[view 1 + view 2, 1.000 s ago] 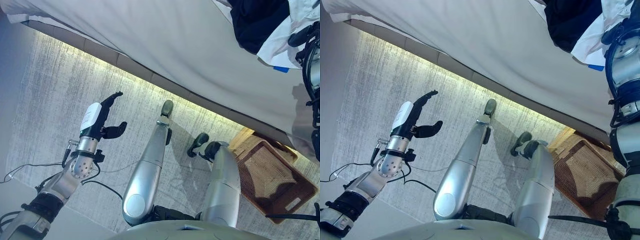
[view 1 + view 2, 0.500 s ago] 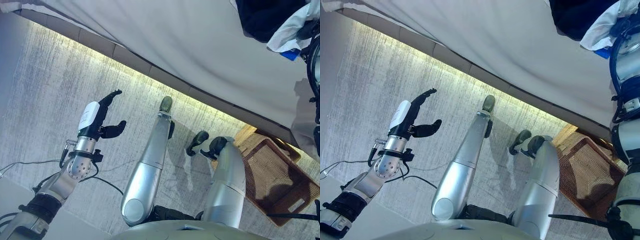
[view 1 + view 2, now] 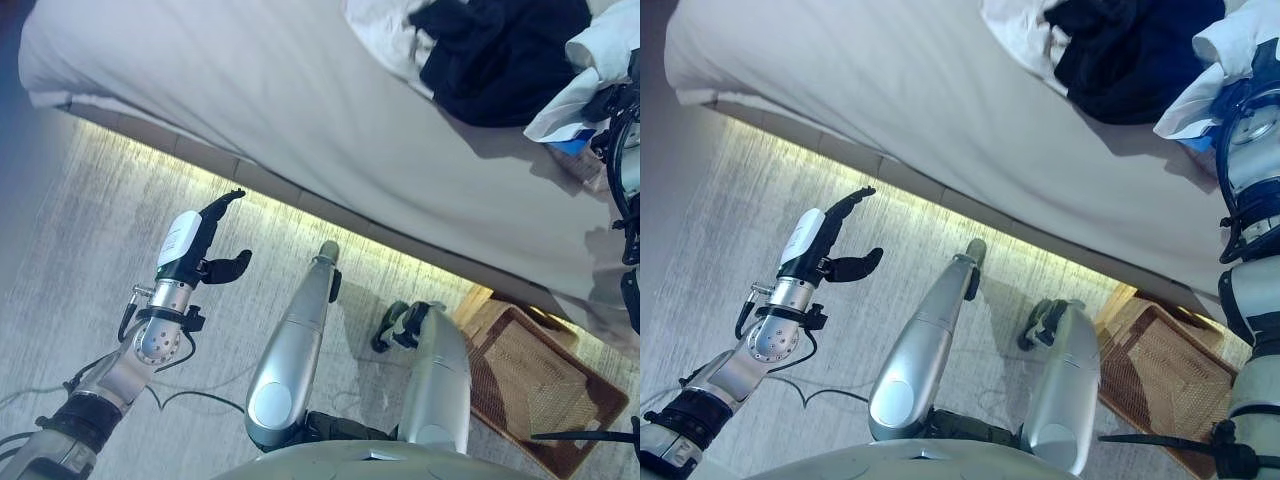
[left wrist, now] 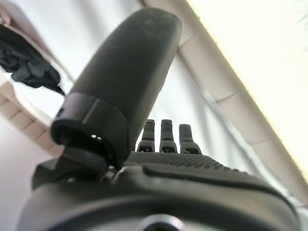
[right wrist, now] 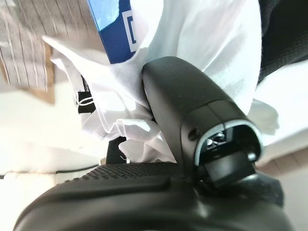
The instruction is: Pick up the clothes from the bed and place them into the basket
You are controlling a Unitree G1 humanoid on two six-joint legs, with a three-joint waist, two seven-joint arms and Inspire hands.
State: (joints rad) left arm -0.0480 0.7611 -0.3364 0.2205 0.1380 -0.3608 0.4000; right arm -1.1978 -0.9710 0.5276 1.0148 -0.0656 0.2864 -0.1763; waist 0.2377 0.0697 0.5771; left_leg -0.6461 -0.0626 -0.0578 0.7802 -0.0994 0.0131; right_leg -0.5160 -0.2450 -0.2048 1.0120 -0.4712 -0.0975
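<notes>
Pinching soft crumpled white cloth (image 5: 192, 43) over the bed (image 3: 300, 110), right hand (image 5: 192, 106) clamps; left hand (image 3: 205, 245) hangs raised, fingers spread

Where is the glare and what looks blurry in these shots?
Left eye view: a bright yellowish strip glows under the bed edge. Left wrist view: that strip washes out one corner; the left hand looms soft. Right wrist view: the white garment is blurred behind the right hand.

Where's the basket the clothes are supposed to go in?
The basket sits on the floor at the lower right of both eye views, beside the bed, below the dark and white clothes piled on it.
</notes>
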